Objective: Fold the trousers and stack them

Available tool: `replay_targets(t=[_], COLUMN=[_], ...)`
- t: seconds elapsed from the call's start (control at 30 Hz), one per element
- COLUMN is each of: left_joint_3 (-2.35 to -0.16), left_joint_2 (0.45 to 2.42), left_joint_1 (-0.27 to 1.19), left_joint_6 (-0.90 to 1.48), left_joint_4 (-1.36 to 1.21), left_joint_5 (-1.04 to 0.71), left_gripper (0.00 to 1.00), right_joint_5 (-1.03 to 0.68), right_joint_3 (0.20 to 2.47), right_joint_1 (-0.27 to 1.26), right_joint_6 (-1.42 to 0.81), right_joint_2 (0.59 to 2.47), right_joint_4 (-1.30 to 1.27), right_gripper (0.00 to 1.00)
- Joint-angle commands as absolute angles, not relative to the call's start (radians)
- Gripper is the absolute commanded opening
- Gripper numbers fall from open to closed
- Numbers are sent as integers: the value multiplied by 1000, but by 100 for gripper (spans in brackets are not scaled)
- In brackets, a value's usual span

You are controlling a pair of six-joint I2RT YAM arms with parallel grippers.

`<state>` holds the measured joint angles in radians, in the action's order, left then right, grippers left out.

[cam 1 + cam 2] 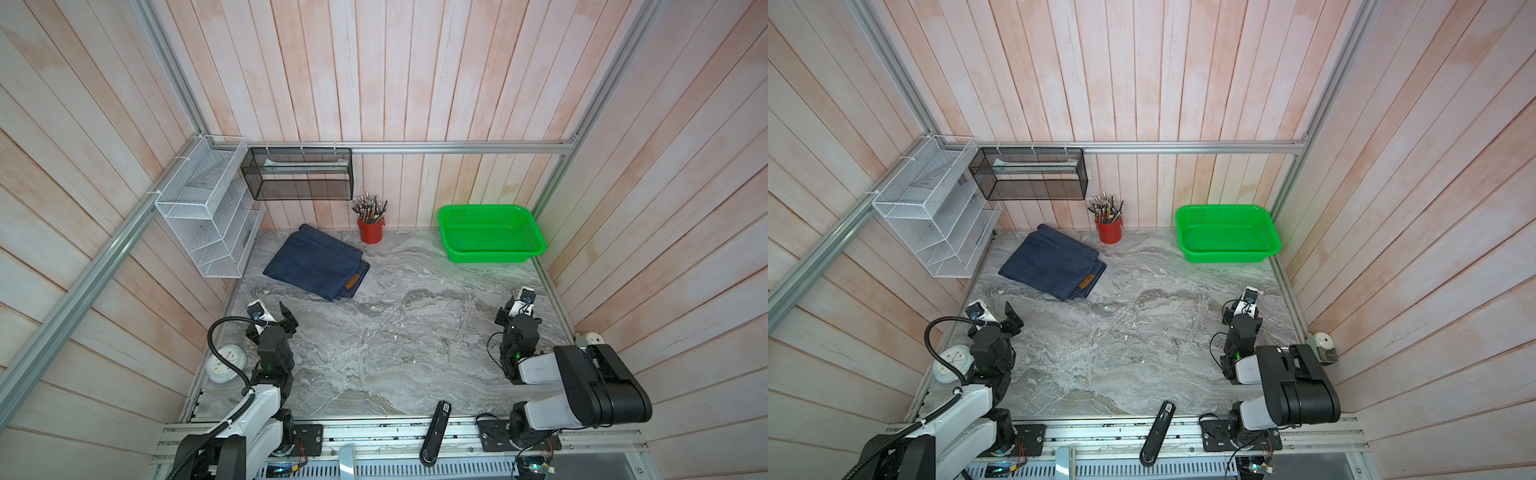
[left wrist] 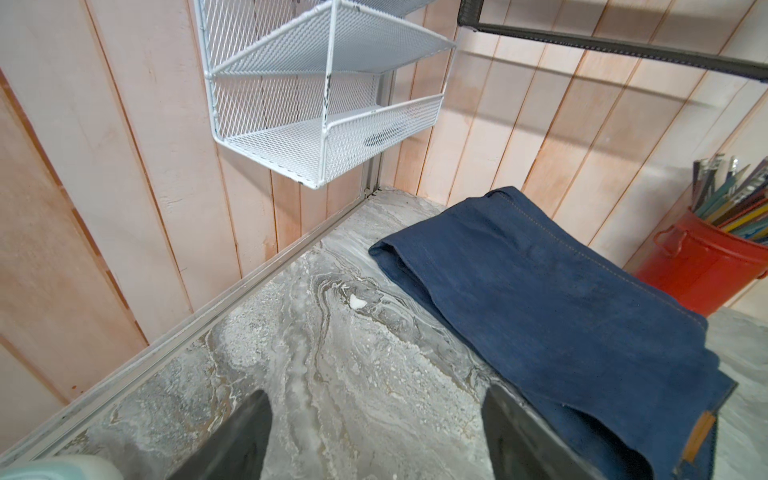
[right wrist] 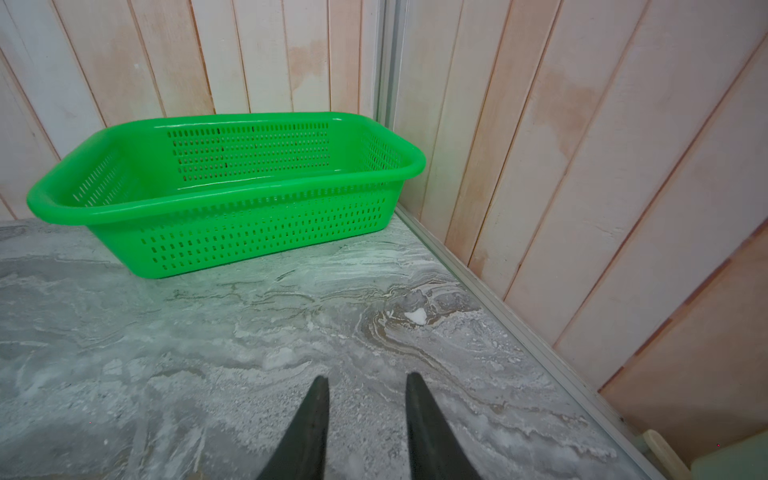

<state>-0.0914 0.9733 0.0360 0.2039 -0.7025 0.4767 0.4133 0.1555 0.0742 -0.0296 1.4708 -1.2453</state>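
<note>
Denim trousers (image 1: 318,266): dark indigo with tan stitching, folded into a flat, roughly rectangular packet. They lie on the far-left part of the table, as both top views show.
Fold edges: several layers lie stacked one on another. Their edges show along the near and right sides of the packet (image 2: 561,311).
Leather patch (image 1: 352,281): tan, facing up at the near-right corner of the packet.
Left gripper (image 2: 378,392): fingers spread wide, with only bare tabletop between them. It is just near of the trousers' near-left edge. In the top views a strip of table shows between it and the cloth. In the left wrist view one finger overlaps the cloth's edge, and contact cannot be told there.
Right gripper (image 3: 368,378): fingers parted by a narrow gap and gripping nothing. It is over the near-right part of the table, facing the green basket and well apart from the trousers.
Table (image 1: 395,340): grey, marble-patterned surface.
Green basket (image 1: 494,252): perforated plastic, in the far-right corner.
Red tin (image 1: 370,233): stands against the far wall, just beside the trousers' far-right edge, and is full of pencils.
White wire rack (image 1: 208,216): hangs on the left wall above the far-left corner.
Black mesh shelf (image 1: 299,174): hangs on the far wall, above the trousers.
</note>
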Motion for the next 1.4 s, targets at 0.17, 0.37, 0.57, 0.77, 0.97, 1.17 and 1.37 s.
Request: replay_targets(t=[0.17, 0.37, 0.57, 0.77, 0.97, 1.17, 1.37], left_joint_3=[-50, -52, -131, -105, -170, -256, -270], left_joint_2=[1014, 1128, 1236, 1317, 1499, 1555, 1534], left_joint_1=[-10, -46, -47, -40, -28, -15, -15], left_joint_6=[107, 105, 91, 154, 111, 83, 83], left_joint_4=[-927, -1077, -1071, -1213, -1262, -1196, -1128], left_joint_5=[387, 301, 249, 218, 162, 131, 130], left_gripper=[83, 83, 83, 83, 83, 100, 100], right_joint_5=[338, 323, 326, 333, 332, 331, 330], right_joint_3=[161, 195, 208, 209, 209, 212, 212], right_joint_1=[70, 64, 51, 52, 51, 49, 49], right_joint_6=[-2, -12, -31, -32, -32, -34, -34], right_joint_2=[1543, 1533, 1529, 1529, 1531, 1531, 1531], right_joint_4=[-1406, -1328, -1297, -1293, -1292, -1290, -1289], right_gripper=[34, 98, 98, 98, 98, 98, 98])
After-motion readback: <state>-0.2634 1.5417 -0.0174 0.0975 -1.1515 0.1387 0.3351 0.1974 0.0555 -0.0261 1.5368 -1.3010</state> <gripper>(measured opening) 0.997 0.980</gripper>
